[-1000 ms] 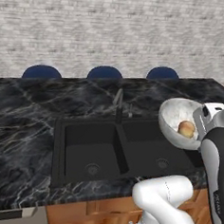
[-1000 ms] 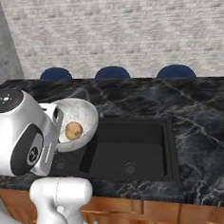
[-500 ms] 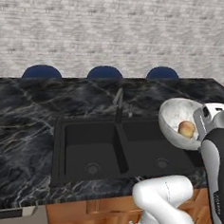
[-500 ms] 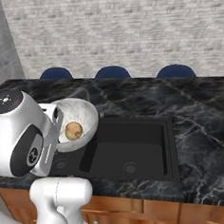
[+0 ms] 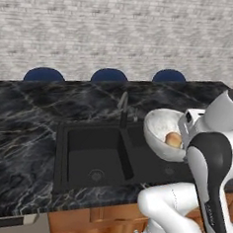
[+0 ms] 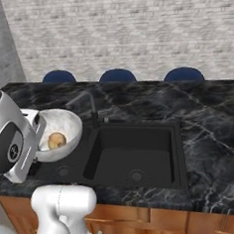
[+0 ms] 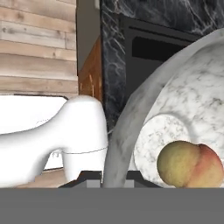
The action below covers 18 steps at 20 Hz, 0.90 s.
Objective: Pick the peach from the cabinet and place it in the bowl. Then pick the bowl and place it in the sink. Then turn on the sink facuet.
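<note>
My end effector (image 7: 106, 184) is clamped narrow on the rim of the bowl (image 5: 163, 132); in the hand view the rim runs straight down between the fingertips. I read the bowl as lifted and tilted, hanging over the sink (image 5: 98, 154). The peach (image 5: 173, 139) lies inside the bowl, settled against its lower inner wall. From the right base view the bowl (image 6: 58, 131) sits just beside the white wrist, above the sink's near basin (image 6: 134, 155), peach (image 6: 56, 140) visible within. The sink facuet (image 5: 123, 109) stands at the back edge of the sink, on the divider line, just left of the bowl and apart from it. The dark marble surface (image 5: 23, 126) surrounds the sink. Three blue chair backs (image 5: 109, 76) show beyond the surface's far edge, against a pale brick wall (image 5: 120, 29).
</note>
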Tool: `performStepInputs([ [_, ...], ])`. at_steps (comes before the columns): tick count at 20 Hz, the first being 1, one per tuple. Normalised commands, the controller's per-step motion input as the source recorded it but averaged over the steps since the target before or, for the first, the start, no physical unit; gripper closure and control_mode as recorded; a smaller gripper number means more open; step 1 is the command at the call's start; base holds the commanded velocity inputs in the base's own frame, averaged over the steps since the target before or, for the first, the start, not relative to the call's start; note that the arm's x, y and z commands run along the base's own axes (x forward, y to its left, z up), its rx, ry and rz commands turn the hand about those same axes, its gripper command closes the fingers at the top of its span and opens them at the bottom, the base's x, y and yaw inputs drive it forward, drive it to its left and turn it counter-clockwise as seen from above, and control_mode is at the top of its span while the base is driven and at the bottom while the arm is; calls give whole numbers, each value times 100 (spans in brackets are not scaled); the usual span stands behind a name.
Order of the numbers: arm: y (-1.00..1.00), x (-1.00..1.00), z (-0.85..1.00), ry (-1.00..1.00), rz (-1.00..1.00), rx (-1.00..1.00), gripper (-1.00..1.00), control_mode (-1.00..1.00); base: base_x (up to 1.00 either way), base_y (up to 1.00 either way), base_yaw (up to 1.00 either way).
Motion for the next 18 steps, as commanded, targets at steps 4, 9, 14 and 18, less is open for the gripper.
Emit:
performStepInputs([
  [4, 100, 5, -43, 17, -9, 10, 100, -100, 0, 0, 0],
  [9, 96, 24, -64, 7, -21, 18, 100, -100, 0, 0, 0],
  [14, 66, 80, -36, 0, -31, 11, 100, -100, 0, 0, 0],
  [18, 7, 99, -59, 1, -27, 1, 100, -100, 0, 0, 0],
])
